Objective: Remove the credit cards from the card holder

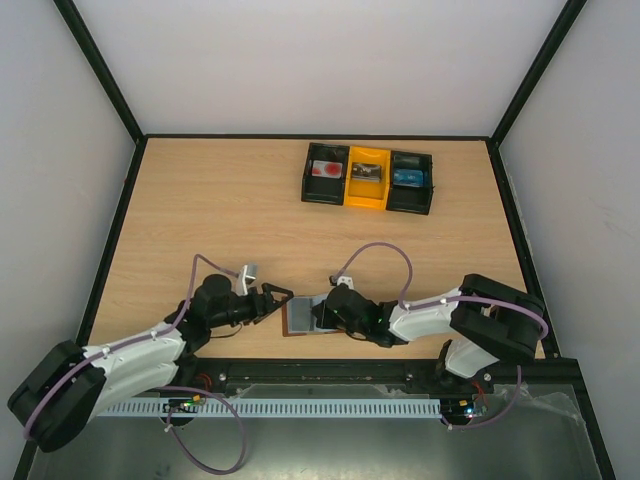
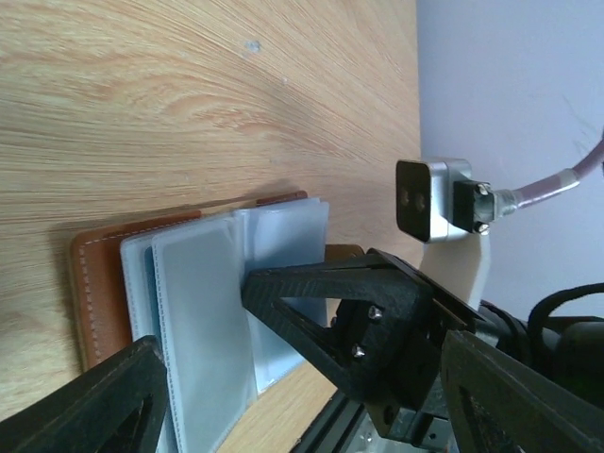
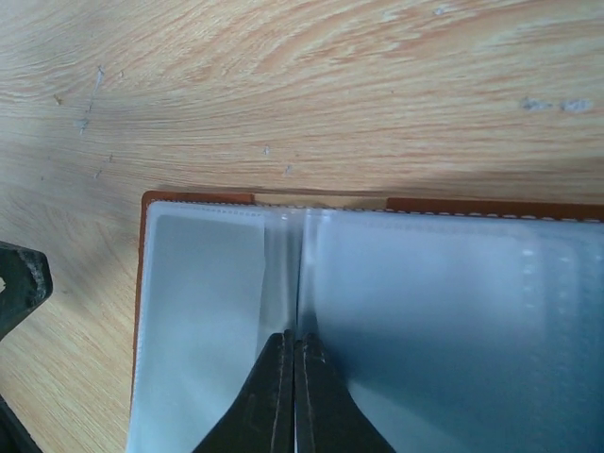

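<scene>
The brown leather card holder (image 1: 297,318) lies open near the table's front edge, its pale blue-grey sleeves (image 3: 453,311) facing up. No card shows in the sleeves in view. My right gripper (image 3: 294,342) is shut, with its tips at the centre fold of the sleeves; I cannot tell whether a sleeve is pinched between them. Just left of the holder (image 2: 94,293), my left gripper (image 2: 302,415) is open with nothing between its fingers. Three credit cards lie in the far tray: a red-and-white one (image 1: 325,170), a grey one (image 1: 366,172) and a bluish one (image 1: 408,177).
The black-and-yellow three-compartment tray (image 1: 305,180) stands at the back of the wooden table, right of centre. A black frame rail (image 1: 330,372) runs along the near edge, just in front of the holder. White walls enclose the table on three sides.
</scene>
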